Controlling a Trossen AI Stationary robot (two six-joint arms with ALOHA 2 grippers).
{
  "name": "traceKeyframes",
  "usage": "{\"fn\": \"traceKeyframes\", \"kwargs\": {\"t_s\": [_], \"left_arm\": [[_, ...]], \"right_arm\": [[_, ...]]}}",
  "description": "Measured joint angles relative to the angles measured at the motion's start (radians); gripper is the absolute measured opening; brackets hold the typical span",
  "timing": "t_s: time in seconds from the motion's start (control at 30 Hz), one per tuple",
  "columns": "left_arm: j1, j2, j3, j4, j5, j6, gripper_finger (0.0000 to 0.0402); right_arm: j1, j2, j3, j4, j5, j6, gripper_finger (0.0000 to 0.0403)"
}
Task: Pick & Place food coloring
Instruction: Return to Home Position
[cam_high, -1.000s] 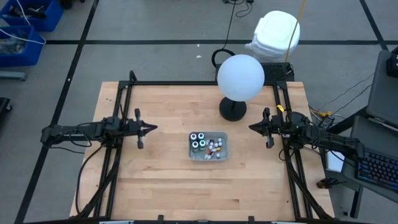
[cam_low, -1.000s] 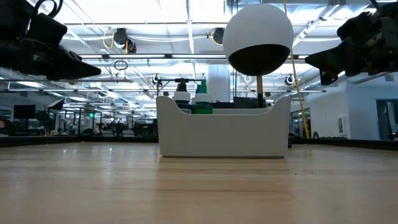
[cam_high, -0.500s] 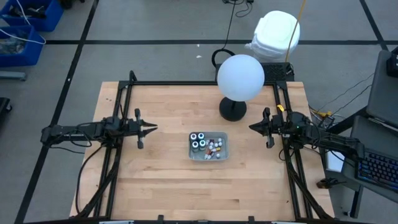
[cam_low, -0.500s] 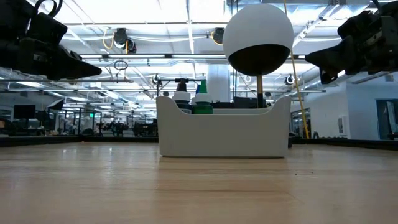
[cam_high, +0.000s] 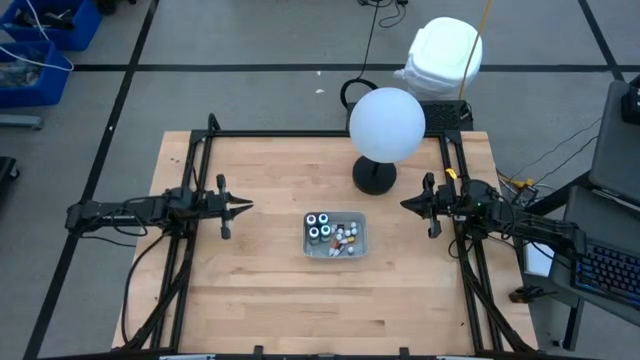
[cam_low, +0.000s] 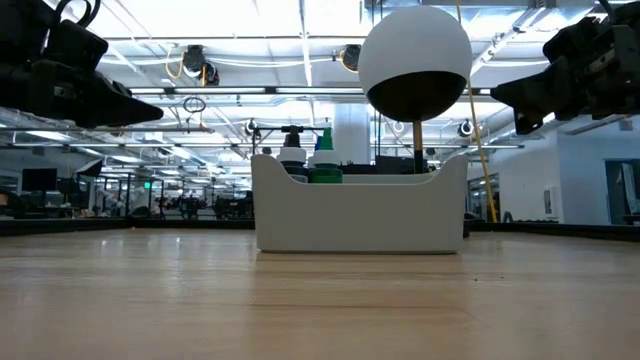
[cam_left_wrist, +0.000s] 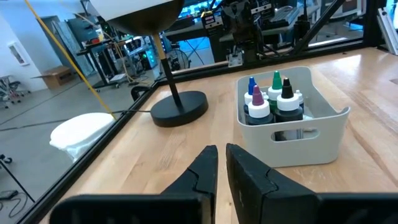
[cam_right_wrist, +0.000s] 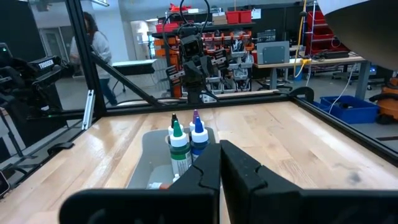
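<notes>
The left gripper (cam_high: 245, 206) has its jaws pressed nearly together on nothing. The right gripper (cam_high: 403, 205) is likewise closed and empty. The two point at each other. Between them, well apart from both, sits the gray bin (cam_high: 363, 240), with the food coloring bottles (cam_high: 319, 232) inside. Beside the right gripper stands a globe lamp (cam_high: 387, 124).

The food coloring (cam_high: 333, 234) all sits inside the gray bin (cam_high: 364, 236) near the middle of the bench (cam_high: 250, 290). Four larger bottles (cam_left_wrist: 273, 102) stand upright, clustered toward the bin's 9 o'clock side. They are dark-bodied, with white collars and pointed caps in blue, green, black and violet. The small bottles (cam_high: 346, 238), whitish with some red and yellow, lie jumbled toward 3 o'clock.
</notes>
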Motion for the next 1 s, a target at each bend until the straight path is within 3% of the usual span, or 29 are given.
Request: {"fn": "traceKeyframes", "kwargs": {"t_s": [1.0], "left_arm": [[0.000, 0.000, 0.001, 0.001, 0.000, 0.002, 0.0047]], "right_arm": [[0.000, 0.000, 0.000, 0.000, 0.000, 0.000, 0.0000]]}}
